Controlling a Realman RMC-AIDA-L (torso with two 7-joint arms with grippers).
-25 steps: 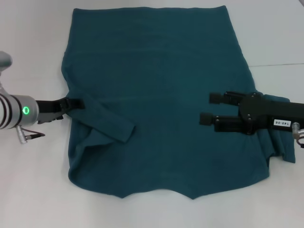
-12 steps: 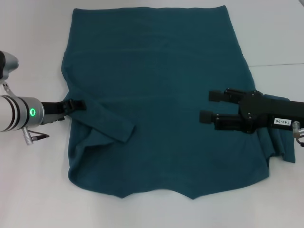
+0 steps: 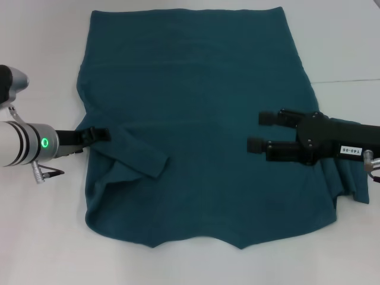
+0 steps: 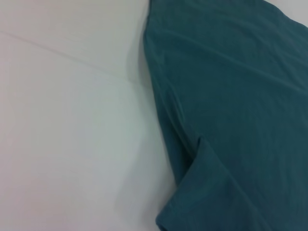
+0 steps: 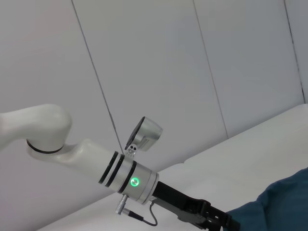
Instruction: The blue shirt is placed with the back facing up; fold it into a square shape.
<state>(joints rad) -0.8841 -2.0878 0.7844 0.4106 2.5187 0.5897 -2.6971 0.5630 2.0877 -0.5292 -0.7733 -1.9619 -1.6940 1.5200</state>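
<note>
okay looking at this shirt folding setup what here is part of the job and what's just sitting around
Part of the job:
- the blue shirt, spread flat, left sleeve folded inward
- the left gripper at the shirt's left edge
- the right gripper, open, above the shirt's right side

Just there:
- the white table; nothing else lies on it

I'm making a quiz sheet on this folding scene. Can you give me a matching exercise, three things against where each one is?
Things:
1. left tool
2. right tool
3. folded sleeve

Places:
A. over the blue shirt, on its right half, fingers apart
B. lying on the shirt's left part, turned inward
C. at the shirt's left edge, by the sleeve's root

Pairs: 1-C, 2-A, 3-B
</note>
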